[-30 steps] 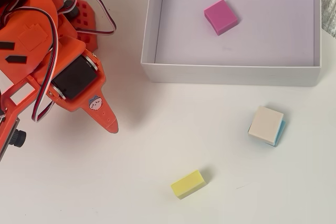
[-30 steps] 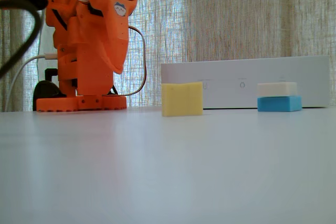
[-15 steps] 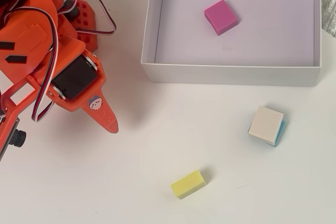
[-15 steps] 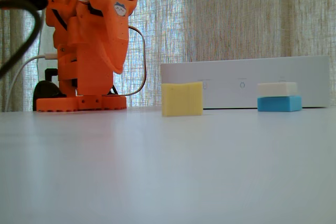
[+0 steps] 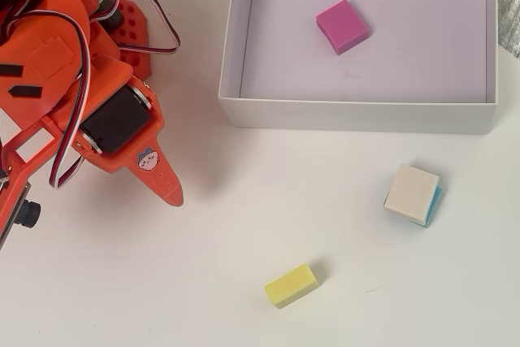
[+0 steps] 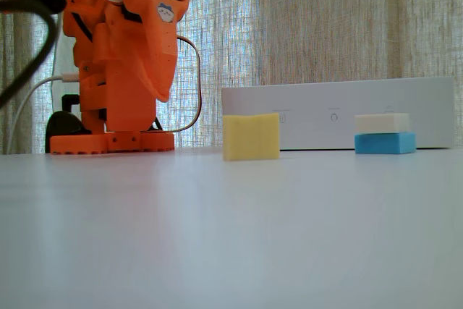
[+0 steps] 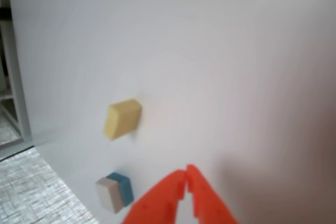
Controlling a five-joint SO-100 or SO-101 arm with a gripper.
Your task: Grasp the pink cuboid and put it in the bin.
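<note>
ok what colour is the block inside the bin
Magenta pink; the pink cuboid shows best in the overhead view.

**My orange shell, black motors and looped wiring**

I am built of bright orange printed plastic, with ridged, layered surfaces across my arm (image 5: pixel 73 79). Black servo blocks sit in my joints, and one carries a small round sticker with a cartoon face beside it. Thin red, white and black cables loop out of my upper links and curl back in. My base (image 6: pixel 112 141) is a flat orange plate with a row of small holes along its edge, and a white cable runs off behind it. My gripper (image 7: pixel 186 174) ends in two tapering orange fingers with pointed tips.
</note>
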